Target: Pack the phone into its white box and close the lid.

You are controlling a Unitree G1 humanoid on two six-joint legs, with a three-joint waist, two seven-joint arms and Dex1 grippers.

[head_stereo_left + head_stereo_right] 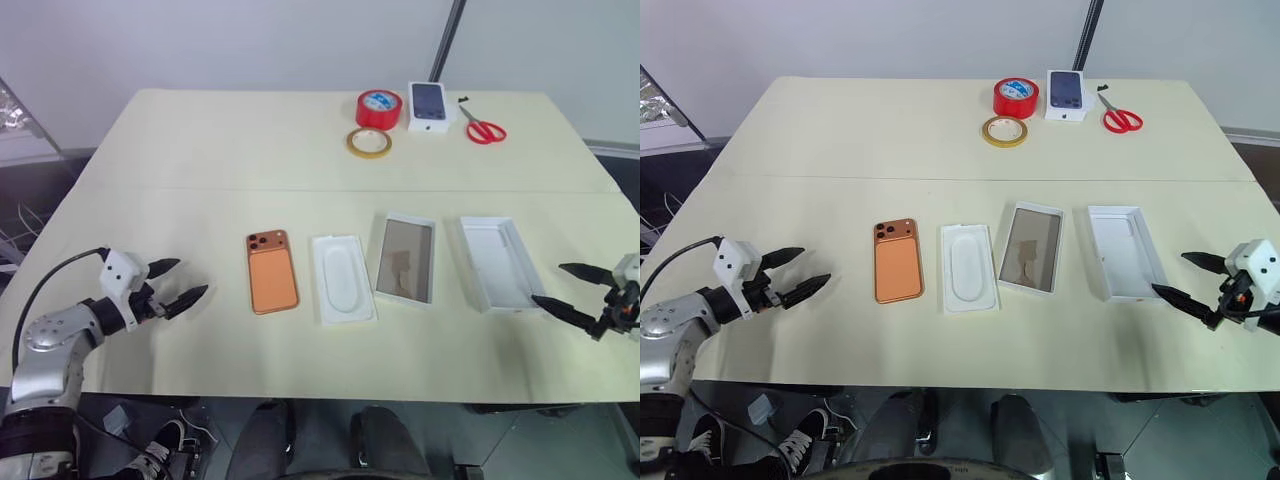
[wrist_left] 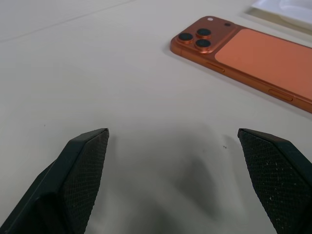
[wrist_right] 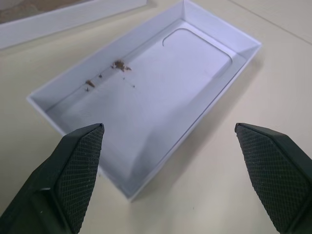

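Laid out in a row on the cream table (image 1: 200, 140), presumably for easy reach: lid (image 1: 497, 262) open side up, white box (image 1: 405, 260), moulded insert (image 1: 342, 277), orange phone (image 1: 272, 271) camera side up. Flanked by left gripper (image 1: 178, 284) near phone, right gripper (image 1: 572, 291) beside lid, both spread wide, empty, nothing packed yet.

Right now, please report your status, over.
Both tools open, empty: left tool, right tool. Phone flat on table, white box and lid open. White insert between phone and box.
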